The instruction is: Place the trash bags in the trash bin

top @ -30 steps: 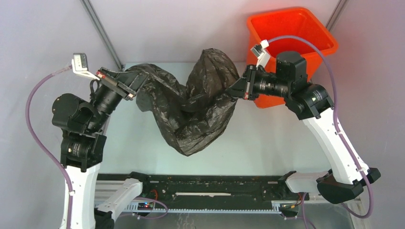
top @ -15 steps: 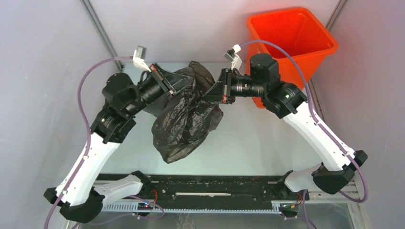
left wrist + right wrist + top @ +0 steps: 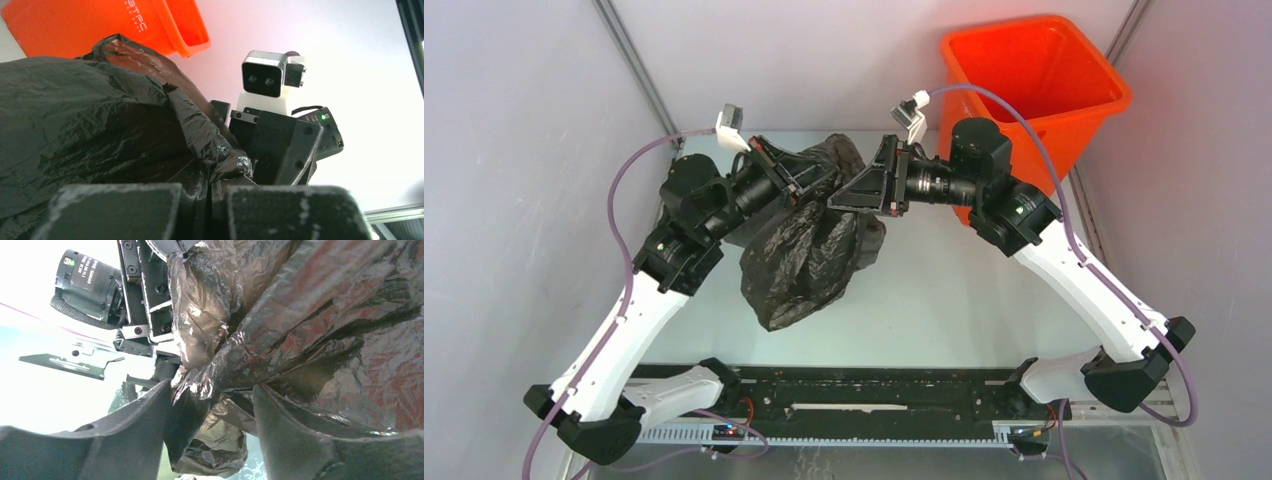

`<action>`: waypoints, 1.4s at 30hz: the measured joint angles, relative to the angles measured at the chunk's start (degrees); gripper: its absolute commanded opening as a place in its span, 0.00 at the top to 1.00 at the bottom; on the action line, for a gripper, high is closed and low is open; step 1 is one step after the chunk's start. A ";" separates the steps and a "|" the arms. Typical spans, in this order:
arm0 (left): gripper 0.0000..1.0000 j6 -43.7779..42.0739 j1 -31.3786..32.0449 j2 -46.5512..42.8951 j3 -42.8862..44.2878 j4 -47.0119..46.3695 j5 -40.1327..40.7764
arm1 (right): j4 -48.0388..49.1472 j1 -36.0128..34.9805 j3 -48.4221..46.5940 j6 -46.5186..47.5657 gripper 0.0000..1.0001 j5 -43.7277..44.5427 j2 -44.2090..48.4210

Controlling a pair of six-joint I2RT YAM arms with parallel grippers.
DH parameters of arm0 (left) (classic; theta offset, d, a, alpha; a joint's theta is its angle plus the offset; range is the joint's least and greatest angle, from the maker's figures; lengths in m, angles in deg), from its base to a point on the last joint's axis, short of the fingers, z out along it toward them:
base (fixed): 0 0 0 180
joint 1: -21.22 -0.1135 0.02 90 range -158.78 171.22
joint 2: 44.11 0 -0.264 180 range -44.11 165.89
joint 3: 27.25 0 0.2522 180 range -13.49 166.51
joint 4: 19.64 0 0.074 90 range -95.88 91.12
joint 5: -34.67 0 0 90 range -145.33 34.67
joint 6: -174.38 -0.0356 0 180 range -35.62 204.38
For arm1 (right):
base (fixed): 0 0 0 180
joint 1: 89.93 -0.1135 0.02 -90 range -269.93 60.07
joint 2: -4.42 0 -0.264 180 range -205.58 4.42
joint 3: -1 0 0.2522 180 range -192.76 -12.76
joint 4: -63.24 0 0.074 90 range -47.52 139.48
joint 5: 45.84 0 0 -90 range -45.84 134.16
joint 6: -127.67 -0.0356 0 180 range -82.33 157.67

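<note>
The black, crinkled trash bag [image 3: 809,250] hangs bunched above the table's middle. My left gripper [image 3: 822,180] is shut on its upper edge; in the left wrist view a twisted fold of the bag [image 3: 90,120] is pinched between the closed jaws of the left gripper [image 3: 207,192]. My right gripper [image 3: 844,195] faces it tip to tip and stands open. Its fingers [image 3: 150,410] are spread, with loose folds of the bag [image 3: 325,315] lying between them and nothing clamped. The orange trash bin [image 3: 1079,125] stands at the back right, behind the right arm, with nothing visible inside it.
The bin's wall and rim [image 3: 100,25] show behind the bag in the left wrist view. A black rail [image 3: 874,385] runs along the table's near edge between the arm bases. Metal frame posts [image 3: 639,70] rise at the back corners.
Both arms swung inward until the grippers nearly meet, gathering the stretched bag into a hanging bundle. The right gripper, shut on the bag before, has opened and let go.
</note>
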 measured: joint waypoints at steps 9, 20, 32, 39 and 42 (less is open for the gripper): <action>1.00 4.24 -0.15 2.03 -0.33 -4.37 -1.31 | 2.03 -2.08 1.36 -0.04 0.06 6.99 0.98; 0.95 5.22 -0.15 2.75 -0.31 -5.92 -2.32 | -3.28 -7.93 -0.66 8.15 0.71 20.28 0.17; 0.03 -3.65 -2.54 0.44 -0.07 -0.17 -3.39 | -15.85 -5.60 -4.28 12.20 1.00 33.64 1.11; 0.01 -12.48 -6.95 -10.51 -0.07 4.46 -2.89 | -20.09 5.57 -7.72 12.15 1.00 29.11 5.77; 0.01 -15.85 -6.95 -14.67 -0.07 6.86 -0.76 | -20.74 13.09 -18.27 7.98 1.00 23.34 3.28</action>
